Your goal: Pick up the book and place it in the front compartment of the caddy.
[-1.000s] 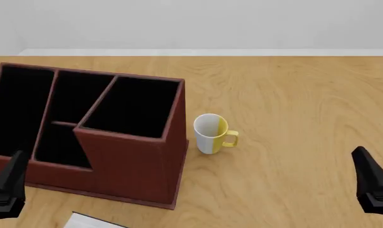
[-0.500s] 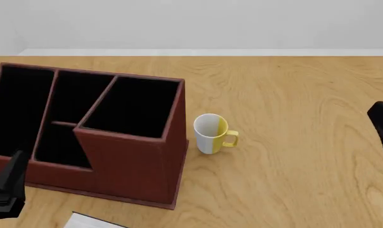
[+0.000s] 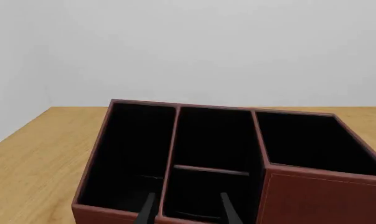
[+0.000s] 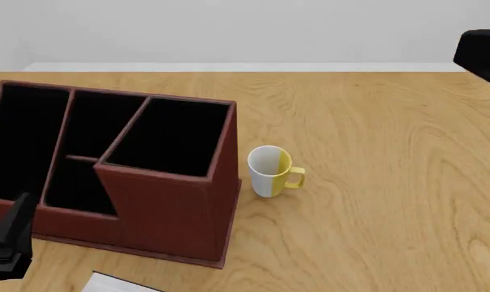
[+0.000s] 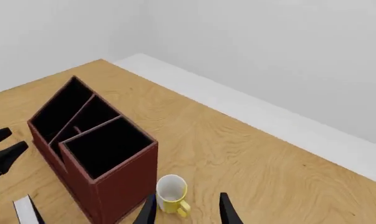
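Since a second ago the right arm has climbed from the lower right of the front view to its upper right corner, and the left gripper [image 4: 6, 243] has stayed at the lower left. Both grippers are released and empty; the right gripper [image 5: 184, 210] shows parted fingers above the mug [image 5: 171, 193]. Only a white corner of the book [image 4: 119, 283] shows at the bottom edge, just before the caddy [image 4: 168, 210] on the desk [image 4: 391, 152]. This looks like the approach step; next, a gripper must descend onto the book.

The left hand [image 3: 187, 210], fingers apart, hangs in front of the empty caddy [image 3: 225, 163].
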Robot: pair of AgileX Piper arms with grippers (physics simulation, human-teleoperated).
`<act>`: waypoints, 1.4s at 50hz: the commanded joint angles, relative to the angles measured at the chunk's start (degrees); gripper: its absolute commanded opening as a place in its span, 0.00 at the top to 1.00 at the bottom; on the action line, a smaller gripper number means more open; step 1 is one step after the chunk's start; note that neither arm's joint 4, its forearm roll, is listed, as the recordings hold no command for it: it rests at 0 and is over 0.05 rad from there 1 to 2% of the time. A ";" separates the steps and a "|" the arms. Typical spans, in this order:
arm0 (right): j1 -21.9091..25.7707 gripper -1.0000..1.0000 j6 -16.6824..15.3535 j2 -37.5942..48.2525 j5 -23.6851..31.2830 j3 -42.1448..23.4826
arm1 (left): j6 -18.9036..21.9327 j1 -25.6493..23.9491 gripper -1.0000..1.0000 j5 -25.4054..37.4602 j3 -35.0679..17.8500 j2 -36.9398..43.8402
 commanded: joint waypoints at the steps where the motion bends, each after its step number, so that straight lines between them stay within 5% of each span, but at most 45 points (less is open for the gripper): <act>1: 10.08 0.00 -5.86 10.63 11.23 -14.00 | 0.00 0.00 0.00 0.00 0.00 0.00; 4: 11.33 0.00 -3.15 13.69 14.77 -18.17 | 0.00 0.00 0.00 0.00 0.00 0.00; 17: 23.92 0.00 -0.23 25.10 26.81 -30.48 | 0.00 0.00 0.00 0.00 0.00 0.00; 23: 26.65 0.00 0.98 28.02 28.37 -31.00 | 0.00 0.00 0.00 0.00 0.00 0.00; 50: 41.19 0.00 12.26 32.87 24.44 -23.13 | 0.00 0.00 0.00 0.00 0.00 0.00; 70: 43.47 0.00 12.44 35.27 16.56 -16.97 | 0.00 0.00 0.00 0.00 0.00 0.00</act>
